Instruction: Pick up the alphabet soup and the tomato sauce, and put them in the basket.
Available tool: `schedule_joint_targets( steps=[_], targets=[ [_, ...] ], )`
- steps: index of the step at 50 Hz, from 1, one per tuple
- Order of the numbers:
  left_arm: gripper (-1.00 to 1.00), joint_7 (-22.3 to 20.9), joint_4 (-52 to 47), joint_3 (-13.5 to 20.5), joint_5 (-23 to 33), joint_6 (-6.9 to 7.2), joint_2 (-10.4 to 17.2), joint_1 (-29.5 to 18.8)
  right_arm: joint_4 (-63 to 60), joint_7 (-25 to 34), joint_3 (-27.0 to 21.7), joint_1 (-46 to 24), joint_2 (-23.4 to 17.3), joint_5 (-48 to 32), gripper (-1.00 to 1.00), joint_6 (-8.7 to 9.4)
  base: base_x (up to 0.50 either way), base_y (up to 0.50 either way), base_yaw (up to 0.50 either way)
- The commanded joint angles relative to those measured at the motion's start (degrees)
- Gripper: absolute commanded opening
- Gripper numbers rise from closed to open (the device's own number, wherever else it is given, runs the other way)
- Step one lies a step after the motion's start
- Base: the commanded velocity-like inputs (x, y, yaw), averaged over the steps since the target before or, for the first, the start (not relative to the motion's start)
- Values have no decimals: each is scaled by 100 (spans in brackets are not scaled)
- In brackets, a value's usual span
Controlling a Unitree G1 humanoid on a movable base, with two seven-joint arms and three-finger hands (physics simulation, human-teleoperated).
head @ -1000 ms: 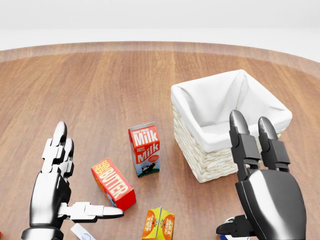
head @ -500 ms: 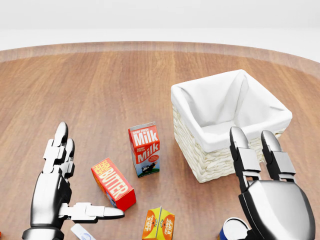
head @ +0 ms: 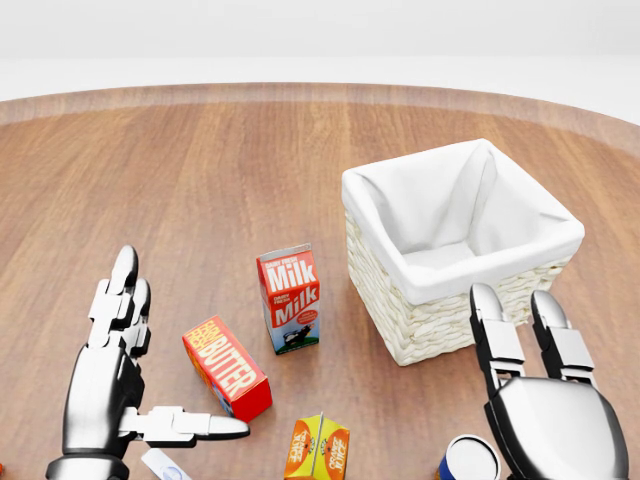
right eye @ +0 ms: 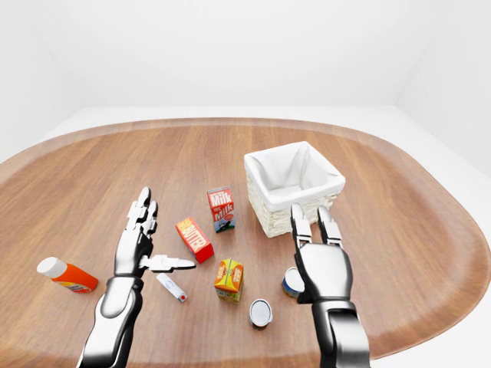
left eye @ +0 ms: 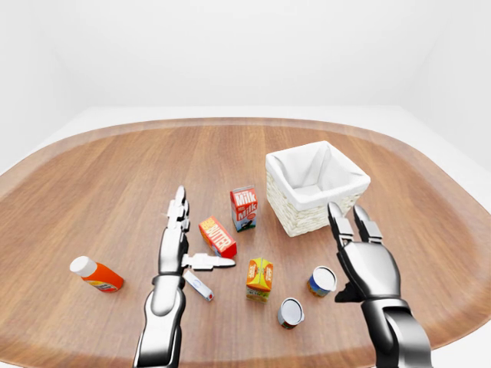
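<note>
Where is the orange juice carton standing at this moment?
In the left-eye view the orange juice carton stands upright low in the middle, below the milk carton, left of the two cans.

**Bright, even simulator light with soft shadows**

Light is diffuse and comes from overhead. The round brown wooden table [left eye: 115, 184] carries a pale sheen toward its far rim — no harsh glare. The square wicker basket with white cloth lining [head: 455, 250] throws only a faint, blurred shadow at its base; its lining is near overexposed. The chrome-and-black robot hands show smooth highlights — sharp throughout. In the eye views the table edge bows around the basket, a wide-angle curve.
</note>
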Motion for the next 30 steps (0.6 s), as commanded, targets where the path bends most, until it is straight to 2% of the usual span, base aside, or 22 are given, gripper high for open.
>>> schedule_joint_targets(
  steps=[1,3,30],
  targets=[
    [100,-12,63,11,-20,0,7,-33,498,-321,55,34,-54,-134,100,28,0,0,0],
    [100,-13,70,13,-20,0,8,-34,455,-181,67,-16,-73,-138,100,88,0,0,0],
    [100,-38,78,8,4,0,11,-22,1590,-682,316,-163,-303,-184,100,321,0,0,0]
  ],
)
